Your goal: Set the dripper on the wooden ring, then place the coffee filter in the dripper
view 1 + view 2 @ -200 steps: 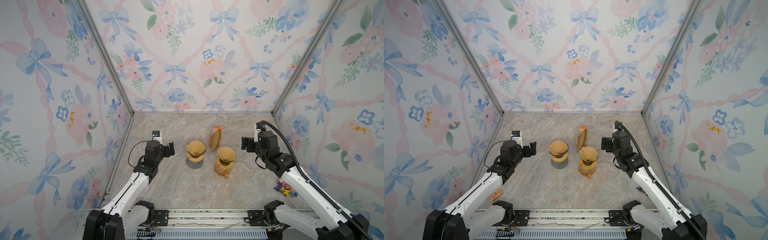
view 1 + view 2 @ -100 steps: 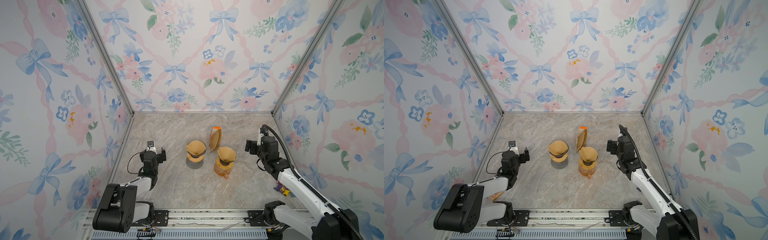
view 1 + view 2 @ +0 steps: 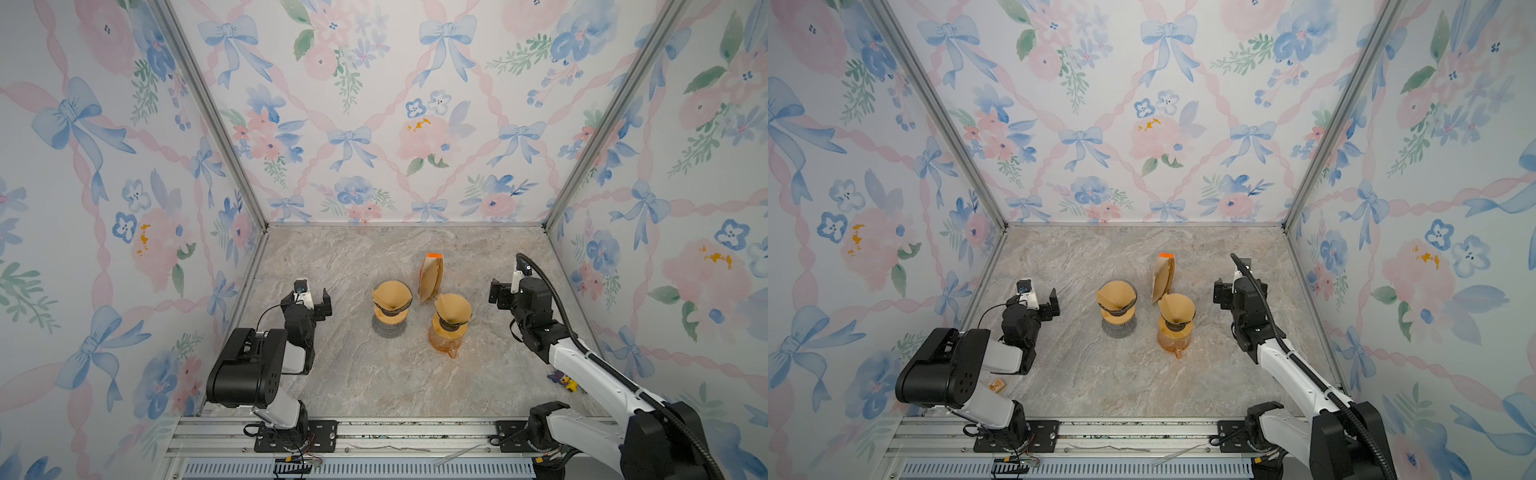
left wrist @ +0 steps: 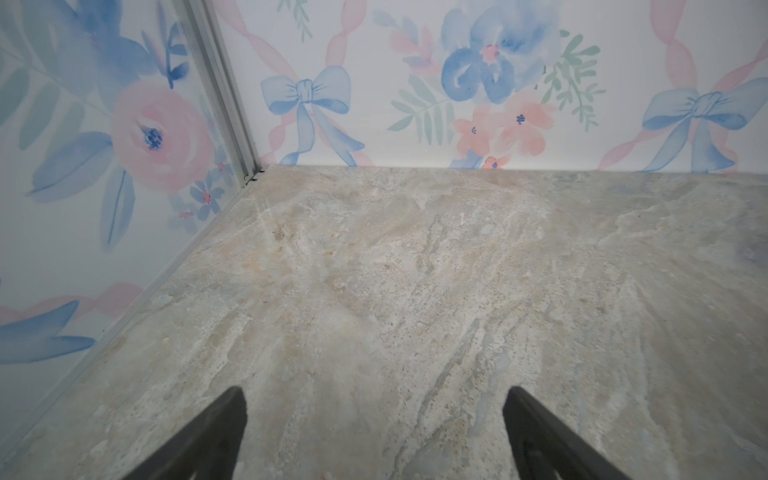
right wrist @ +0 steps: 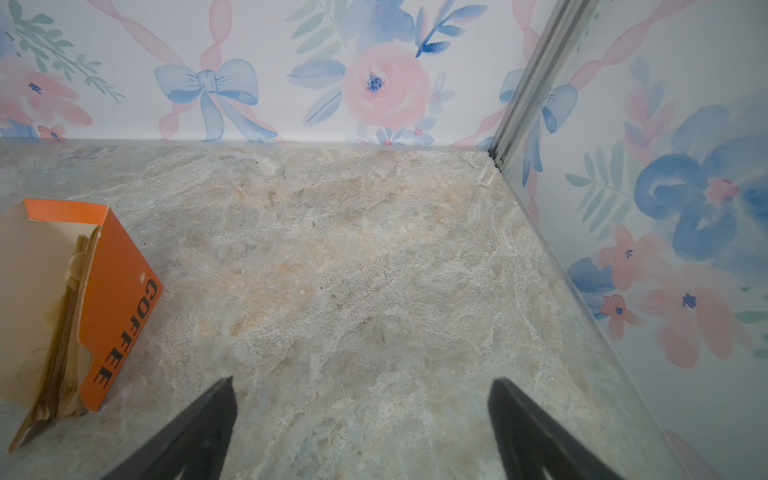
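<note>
- Front: rail [image 3: 374, 432] w/ both arm bases. Small toy [image 3: 563, 380] on table [image 3: 365, 374] by R arm, well apart from the work.
- left gripper [image 4: 376, 397]: fingers spread wide, nothing btwn them, over bare table on L side, well apart from both drippers.
- right gripper [image 5: 362, 384]: same, fingers spread and empty, on R side, w/ filter box [image 5: 112, 291] near it.
- Mid: right dripper [image 3: 451, 324] sits on orange carafe [image 3: 442, 345]. Brown coffee filter [image 3: 454, 306] is inside it, cone open upward.
- left dripper [image 3: 390, 311] is near it, slightly farther back. A second filter [image 3: 392, 294] sits in it, one edge looks folded or uneven.
- Behind, btwn the two drippers: the filter box stands leaning, w/ a stack of filters showing inside in the right wrist view.
- Judgement: task looks done or nearly done, since paper is in both cones and neither gripper holds anything.
- Risk: the uneven filter may not be fully seated. Light paper could spring up or slide out if bumped.
- Risk: an R arm sweep toward centre could clip the leaning box and tip it onto a dripper.
- Risk: the carafe + dripper stack is top-heavy, so a side knock from either arm could topple it.
</note>
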Action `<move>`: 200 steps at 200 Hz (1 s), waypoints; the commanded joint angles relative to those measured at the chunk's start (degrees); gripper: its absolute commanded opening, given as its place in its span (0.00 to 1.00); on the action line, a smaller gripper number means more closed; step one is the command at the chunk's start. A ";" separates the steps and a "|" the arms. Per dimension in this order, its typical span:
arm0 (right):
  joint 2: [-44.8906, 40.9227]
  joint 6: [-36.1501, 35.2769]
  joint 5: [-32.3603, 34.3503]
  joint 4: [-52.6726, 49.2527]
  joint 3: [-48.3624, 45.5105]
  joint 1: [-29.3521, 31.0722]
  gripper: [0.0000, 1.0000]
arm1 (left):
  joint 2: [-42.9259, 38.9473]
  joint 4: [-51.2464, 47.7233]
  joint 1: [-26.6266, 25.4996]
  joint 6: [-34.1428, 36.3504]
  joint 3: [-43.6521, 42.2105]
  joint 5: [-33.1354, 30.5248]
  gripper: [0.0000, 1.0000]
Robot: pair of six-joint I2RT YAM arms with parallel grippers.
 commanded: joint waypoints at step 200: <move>23.88 -0.61 -7.30 42.03 -11.65 -11.10 0.96 | 0.36 2.35 0.09 1.25 -0.37 0.88 0.98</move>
